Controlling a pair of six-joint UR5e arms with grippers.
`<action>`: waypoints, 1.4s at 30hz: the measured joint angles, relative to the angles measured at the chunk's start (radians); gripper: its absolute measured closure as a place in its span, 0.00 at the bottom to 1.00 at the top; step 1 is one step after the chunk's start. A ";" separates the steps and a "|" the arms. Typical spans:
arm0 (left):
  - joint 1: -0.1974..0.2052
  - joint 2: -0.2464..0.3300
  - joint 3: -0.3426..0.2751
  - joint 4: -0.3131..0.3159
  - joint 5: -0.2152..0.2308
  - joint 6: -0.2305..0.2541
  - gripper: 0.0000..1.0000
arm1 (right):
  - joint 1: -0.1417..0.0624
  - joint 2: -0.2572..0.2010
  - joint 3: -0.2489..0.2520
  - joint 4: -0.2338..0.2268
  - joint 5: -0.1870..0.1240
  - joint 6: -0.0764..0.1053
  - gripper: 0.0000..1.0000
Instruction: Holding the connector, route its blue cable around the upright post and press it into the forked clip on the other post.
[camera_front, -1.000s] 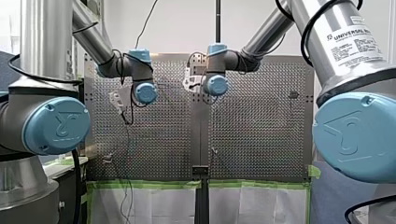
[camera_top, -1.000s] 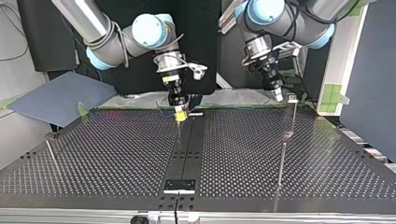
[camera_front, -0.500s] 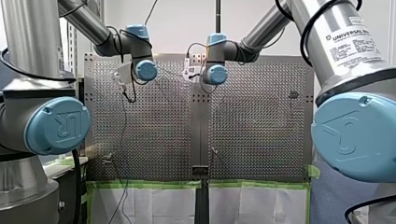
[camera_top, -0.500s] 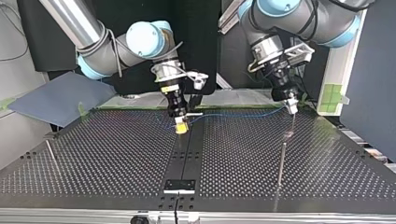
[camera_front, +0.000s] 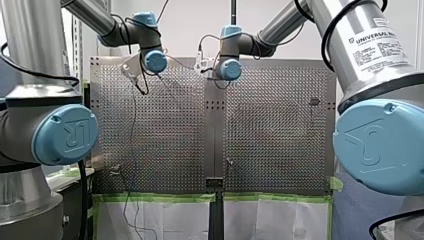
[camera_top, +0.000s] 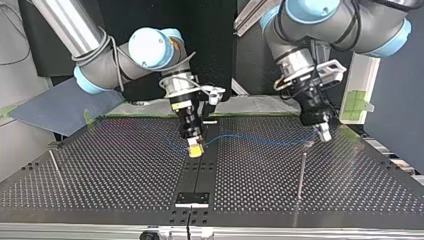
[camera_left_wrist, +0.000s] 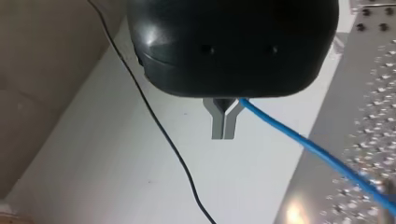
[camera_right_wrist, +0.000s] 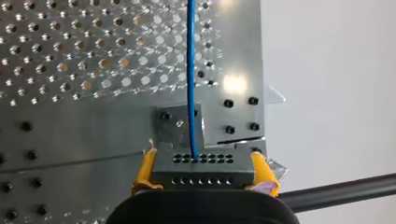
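In the right wrist view my right gripper (camera_right_wrist: 201, 173) is shut on a grey connector (camera_right_wrist: 201, 161), one yellow pad on each side. The blue cable (camera_right_wrist: 191, 70) leaves the connector straight ahead. In the top view that gripper (camera_top: 195, 149) hangs low over the table's centre strip. The blue cable (camera_top: 260, 140) runs from it across to my left gripper (camera_top: 324, 132), which is shut on it. In the left wrist view the cable (camera_left_wrist: 299, 142) comes out beside my left gripper's closed grey fingers. An upright post (camera_top: 301, 172) stands nearer the top view's camera.
A thin rod (camera_top: 55, 167) stands at the top view's left. A small black plate (camera_top: 192, 199) lies on the centre strip near the front edge. A loose black wire (camera_left_wrist: 159, 121) runs past my left gripper's fingers. A blue-grey sheet (camera_top: 60, 105) lies off the table's far left corner.
Both grippers came nearer the top view's camera. The blue cable, unseen a second ago, now stretches between them.
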 joint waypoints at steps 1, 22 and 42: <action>0.005 -0.004 0.010 -0.004 0.005 -0.009 1.00 | 0.000 0.000 -0.003 0.000 -0.004 0.000 1.00; 0.172 -0.109 0.172 -0.078 0.134 -0.110 1.00 | -0.014 0.005 -0.073 0.014 -0.050 0.007 1.00; 0.353 -0.213 0.316 -0.080 0.232 -0.203 1.00 | -0.039 0.047 -0.082 0.020 -0.055 0.009 1.00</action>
